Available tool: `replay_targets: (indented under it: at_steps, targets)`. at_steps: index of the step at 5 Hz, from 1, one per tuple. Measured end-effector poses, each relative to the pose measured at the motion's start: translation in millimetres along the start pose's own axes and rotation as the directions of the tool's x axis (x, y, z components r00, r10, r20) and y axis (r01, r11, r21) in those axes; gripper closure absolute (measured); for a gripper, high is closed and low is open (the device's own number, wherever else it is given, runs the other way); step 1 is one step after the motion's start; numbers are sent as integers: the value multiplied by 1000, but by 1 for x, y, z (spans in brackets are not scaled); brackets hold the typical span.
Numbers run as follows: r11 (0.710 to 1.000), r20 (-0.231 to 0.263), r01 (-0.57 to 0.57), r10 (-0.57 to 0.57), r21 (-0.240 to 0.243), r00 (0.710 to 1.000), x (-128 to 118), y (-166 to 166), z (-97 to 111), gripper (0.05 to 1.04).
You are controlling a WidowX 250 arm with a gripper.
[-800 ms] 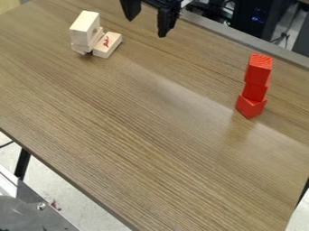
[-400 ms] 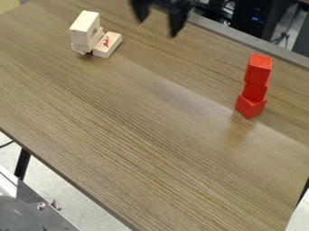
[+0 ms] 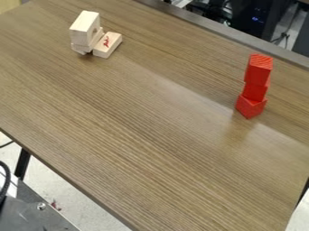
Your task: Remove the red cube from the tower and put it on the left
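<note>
Metal surface, btm L: you get a grey slab [image 3: 27,219] w/ a bolt [image 3: 41,206] near its edge; the view's edge cuts it off, so you can't tell its full shape.
Black cable [image 3: 6,178]: curves in at the L edge, rest cut off.
Table leg [image 3: 23,164]: dark, L side, upper end hidden by the tabletop; pale floor [image 3: 72,205] beside it.
Table [image 3: 138,117]: wood-grain top, btm & R parts run out of your view; a pale glare band crosses it toward the R.
Red tower: R side of the table, 3 red pcs stacked; backs hidden from you.
Btm red block [image 3: 250,107]: on the table, one corner edge turned toward you.
Mid red block [image 3: 255,91]: btwn the other two, touching both; its top is covered.
Top red cube [image 3: 259,70]: highest pc, still part of the tower, grained top face up, a broad side toward you. Stack's long axis approx upright. All 3 are red, so you can't tell for sure which one is meant.
Flat wood block [image 3: 107,45]: upper L, lies w/ red marks up, long axis slanting up-R in your view.
Wood stack [image 3: 84,29]: just beside it, big block on top; lower pcs partly hidden, hard to make out.
Dark equipment [image 3: 256,18]: past the far edge, cut off at top.
Gripper: can't tell you if it's spread, pressed together or pinching anything.
</note>
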State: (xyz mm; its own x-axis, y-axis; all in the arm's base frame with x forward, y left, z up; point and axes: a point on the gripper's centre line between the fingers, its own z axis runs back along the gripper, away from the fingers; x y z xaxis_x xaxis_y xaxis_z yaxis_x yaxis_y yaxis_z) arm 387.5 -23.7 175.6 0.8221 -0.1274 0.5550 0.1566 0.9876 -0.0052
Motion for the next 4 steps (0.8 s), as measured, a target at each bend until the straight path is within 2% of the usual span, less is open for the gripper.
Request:
replay_targets:
  at_steps: [1, 2, 3, 4]
  targets:
    - [1000, 31, -21, 21, 9, 999, 15, -18, -1, 83]
    - [997, 43, -69, 68, 43, 997, 23, -28, -3, 83]
    - [975, -3, -189, 191, 113, 982, 23, -37, -7, 83]
    - [958, -17, -238, 244, 159, 970, 20, -48, -6, 83]
